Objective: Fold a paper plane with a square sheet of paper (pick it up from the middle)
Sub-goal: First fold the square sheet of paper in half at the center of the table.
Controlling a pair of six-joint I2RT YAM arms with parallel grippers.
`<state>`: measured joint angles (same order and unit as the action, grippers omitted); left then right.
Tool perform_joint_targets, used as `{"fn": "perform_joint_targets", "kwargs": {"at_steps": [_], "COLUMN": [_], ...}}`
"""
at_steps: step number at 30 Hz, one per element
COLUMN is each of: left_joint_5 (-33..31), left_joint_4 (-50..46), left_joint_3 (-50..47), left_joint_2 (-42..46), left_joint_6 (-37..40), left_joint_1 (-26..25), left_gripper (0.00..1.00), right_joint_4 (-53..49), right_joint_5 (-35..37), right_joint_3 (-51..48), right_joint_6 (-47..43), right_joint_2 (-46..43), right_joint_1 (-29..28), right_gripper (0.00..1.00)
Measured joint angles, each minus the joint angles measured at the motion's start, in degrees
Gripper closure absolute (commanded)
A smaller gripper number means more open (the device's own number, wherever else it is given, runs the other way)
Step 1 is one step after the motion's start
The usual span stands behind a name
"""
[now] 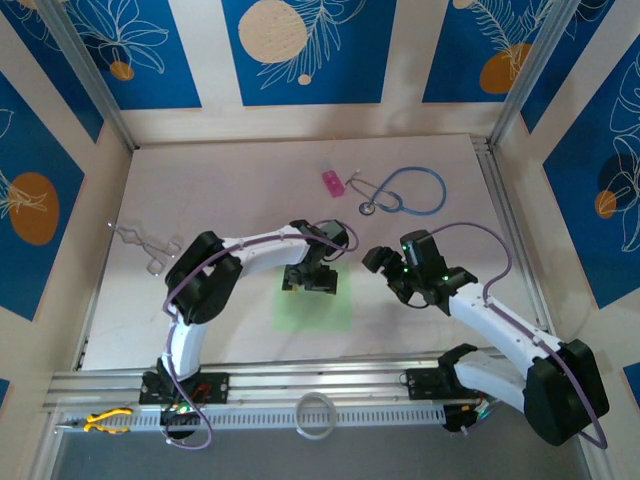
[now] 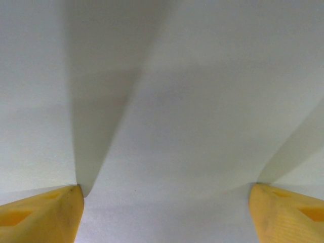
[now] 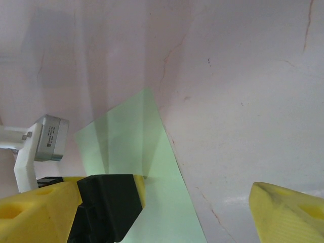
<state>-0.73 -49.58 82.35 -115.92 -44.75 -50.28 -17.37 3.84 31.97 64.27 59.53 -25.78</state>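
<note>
The left gripper (image 2: 166, 187) is down on the sheet (image 1: 318, 312) with its jaws spread wide and nothing between them. In its wrist view the two yellow fingers (image 2: 40, 217) stand far apart at the bottom corners, with only pale paper and their shadows across the gap. From above, it sits over the far half of the sheet, close to the far edge and roughly centred left to right.

The step in hand looks like the first pinch at the middle. To do it well, both fingertips should rest lightly on the paper and close slowly, so that the sheet buckles up into a ridge between the pads instead of sliding on the table (image 1: 200, 200). An even, gentle press should stop the thin paper from skewing or tearing. If the grip is meant for the exact centre, the gripper probably needs to come a little nearer the arm bases first.

The right gripper (image 1: 372, 262) is also open. It hangs above the table just beside the sheet's far right corner, apart from the paper.

The sheet lies flat, with no fold yet to be made out.
</note>
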Motion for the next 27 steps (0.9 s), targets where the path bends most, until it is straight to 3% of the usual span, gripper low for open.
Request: {"fn": "perform_joint_targets", "kwargs": {"at_steps": [13, 27], "left_joint_5": [-2.0, -1.9], "left_joint_4": [-2.3, -2.1], "left_joint_3": [2.5, 2.7], "left_joint_2": [-2.2, -2.3], "left_joint_6": [-2.0, -3.0], "left_joint_1": [-1.3, -1.6], "left_gripper": [0.14, 0.21], "right_joint_4": [0.1, -0.3], "right_joint_5": [-1.7, -1.8], "right_joint_3": [0.0, 0.0], "right_joint_6": [-0.3, -0.3], "right_joint_2": [1.4, 1.4], "right_joint_1": [1.0, 1.2], "right_gripper": [0.12, 0.12]}}
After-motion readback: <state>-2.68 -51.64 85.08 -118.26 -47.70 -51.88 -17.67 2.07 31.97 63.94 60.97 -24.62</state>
